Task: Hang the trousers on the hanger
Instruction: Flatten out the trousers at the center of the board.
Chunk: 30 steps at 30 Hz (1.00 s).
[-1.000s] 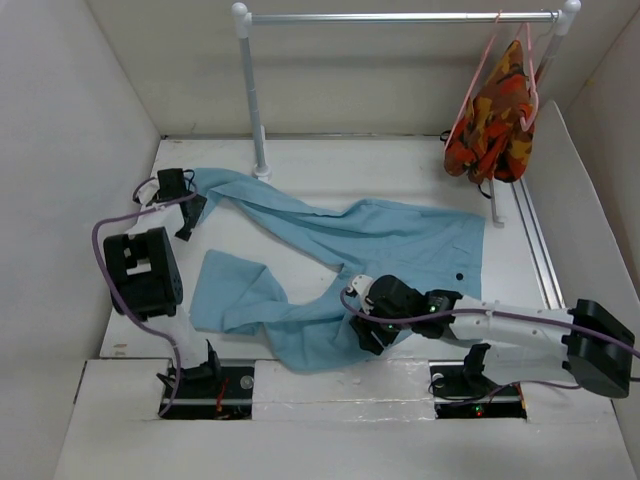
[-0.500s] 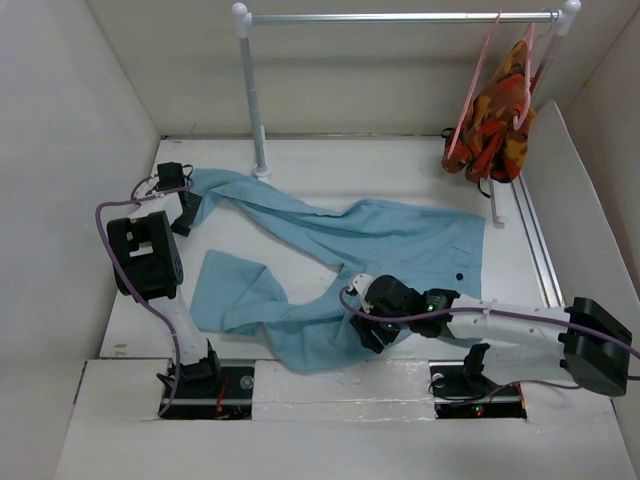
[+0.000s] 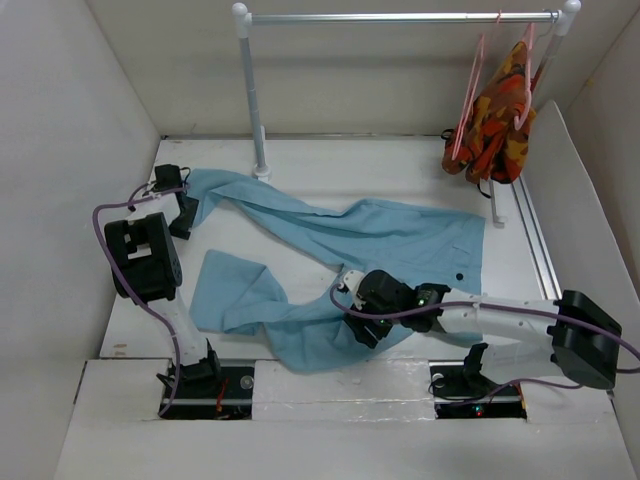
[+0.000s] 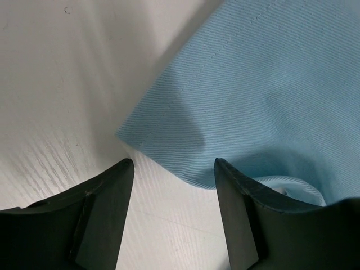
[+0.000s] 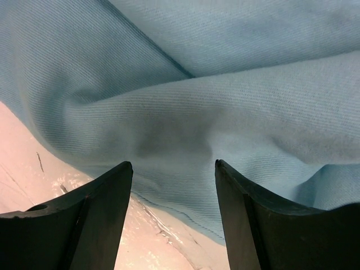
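The light blue trousers (image 3: 390,238) lie spread and crumpled across the table. One leg runs to the far left and the other is folded at the near left. My left gripper (image 3: 185,210) is open at the far-left leg's end. In the left wrist view it (image 4: 171,163) stands just off the hem corner (image 4: 169,140), with bare table between the fingers. My right gripper (image 3: 358,324) is open low over the trousers' near edge. In the right wrist view it (image 5: 171,166) straddles the cloth (image 5: 180,140) and holds nothing. A thin pale pink hanger (image 3: 468,95) hangs on the rail at the far right.
A metal rail (image 3: 400,17) on two white posts (image 3: 255,100) spans the back. An orange-red patterned garment (image 3: 495,120) hangs on a second pink hanger at its right end. White walls close in the table on the left, back and right.
My left gripper has lowered a little at the leg end. My right gripper has slid slightly left over the cloth. The hung garment has swung a little.
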Each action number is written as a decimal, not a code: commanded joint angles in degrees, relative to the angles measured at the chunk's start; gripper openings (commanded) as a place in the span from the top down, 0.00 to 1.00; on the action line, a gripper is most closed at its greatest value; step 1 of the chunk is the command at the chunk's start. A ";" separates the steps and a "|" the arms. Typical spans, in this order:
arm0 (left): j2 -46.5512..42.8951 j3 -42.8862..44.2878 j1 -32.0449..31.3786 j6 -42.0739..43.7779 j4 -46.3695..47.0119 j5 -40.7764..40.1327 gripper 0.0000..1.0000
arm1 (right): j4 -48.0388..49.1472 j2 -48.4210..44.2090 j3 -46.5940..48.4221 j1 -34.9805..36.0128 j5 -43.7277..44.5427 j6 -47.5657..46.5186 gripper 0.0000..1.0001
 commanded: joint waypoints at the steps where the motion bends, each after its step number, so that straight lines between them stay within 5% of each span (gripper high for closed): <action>1: 2.31 1.82 0.25 -2.11 -3.47 0.19 0.45 | 1.15 0.15 3.48 -0.01 1.12 -2.22 0.34; 5: 7.50 6.40 0.25 -1.07 -4.35 -0.51 0.57 | -0.52 -0.55 4.36 -0.01 2.69 -2.84 0.34; 8: 8.12 9.21 0.25 1.74 -3.38 -1.39 1.00 | -0.61 -0.73 4.19 -1.15 2.70 -3.72 0.31; 13: 3.22 12.04 0.25 7.99 -3.30 -5.52 1.00 | 0.44 2.60 6.38 -1.68 2.70 -6.44 0.20; 25: -35.96 -3.78 -2.21 12.12 -1.95 -7.73 1.00 | -2.54 4.90 14.38 -3.97 3.76 -11.28 0.19; 30: -45.55 3.99 -2.21 13.08 -11.43 -5.36 1.00 | -8.41 -3.24 15.96 -6.85 4.01 -11.98 0.18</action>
